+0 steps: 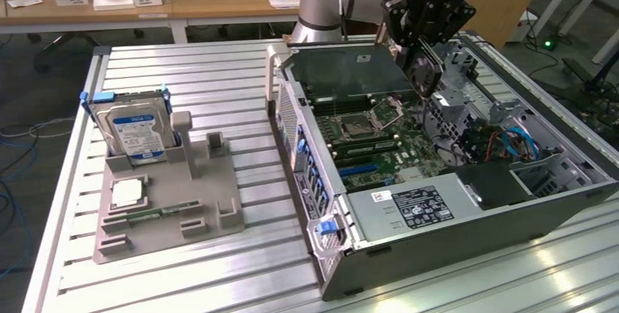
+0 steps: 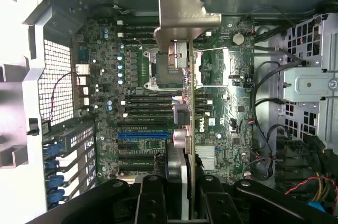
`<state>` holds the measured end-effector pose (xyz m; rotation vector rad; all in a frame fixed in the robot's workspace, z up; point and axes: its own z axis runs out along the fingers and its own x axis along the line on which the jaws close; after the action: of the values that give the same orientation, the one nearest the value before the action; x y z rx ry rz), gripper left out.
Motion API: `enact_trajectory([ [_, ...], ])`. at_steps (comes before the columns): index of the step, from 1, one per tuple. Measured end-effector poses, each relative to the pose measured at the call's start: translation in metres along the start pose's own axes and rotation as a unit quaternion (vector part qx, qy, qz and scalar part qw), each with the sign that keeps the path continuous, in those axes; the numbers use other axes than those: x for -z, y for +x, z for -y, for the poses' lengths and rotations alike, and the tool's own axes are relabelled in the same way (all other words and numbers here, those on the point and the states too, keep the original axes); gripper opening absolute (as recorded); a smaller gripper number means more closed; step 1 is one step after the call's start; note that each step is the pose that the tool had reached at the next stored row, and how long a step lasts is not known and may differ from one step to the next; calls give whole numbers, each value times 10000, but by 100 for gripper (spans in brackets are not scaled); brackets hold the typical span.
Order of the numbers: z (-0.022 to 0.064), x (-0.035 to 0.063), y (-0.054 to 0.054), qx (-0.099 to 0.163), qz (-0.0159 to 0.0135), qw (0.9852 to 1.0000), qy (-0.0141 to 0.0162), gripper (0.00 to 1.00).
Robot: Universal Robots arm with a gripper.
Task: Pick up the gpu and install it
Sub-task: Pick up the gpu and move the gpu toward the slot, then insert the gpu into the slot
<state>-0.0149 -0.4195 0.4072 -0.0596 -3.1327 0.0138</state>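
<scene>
Install step in hand: the black robot gripper (image 1: 420, 51) is clenched partway around the thin, black, rectangular gpu (image 1: 427, 77), held edge-on above the green motherboard (image 2: 137, 102) of the open grey metal computer case (image 1: 435, 255) — not yet seated. Seating it likely calls for squaring the card's edge over an expansion slot.

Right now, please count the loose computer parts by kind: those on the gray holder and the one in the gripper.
hard drive: 1
silver chip: 1
green memory stick: 1
gpu, held in the gripper: 1
Total: 4
</scene>
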Motion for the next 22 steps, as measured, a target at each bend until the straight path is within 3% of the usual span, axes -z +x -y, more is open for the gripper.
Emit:
enact_trajectory([
  [5, 0, 0, 0, 42, 0, 10000, 0, 28],
  [11, 0, 0, 0, 505, 4, 9987, 4, 28],
  [17, 0, -1, 0, 1051, 10, 9945, 8, 28],
  [22, 0, -1, 0, 1491, 13, 9888, 12, 28],
])
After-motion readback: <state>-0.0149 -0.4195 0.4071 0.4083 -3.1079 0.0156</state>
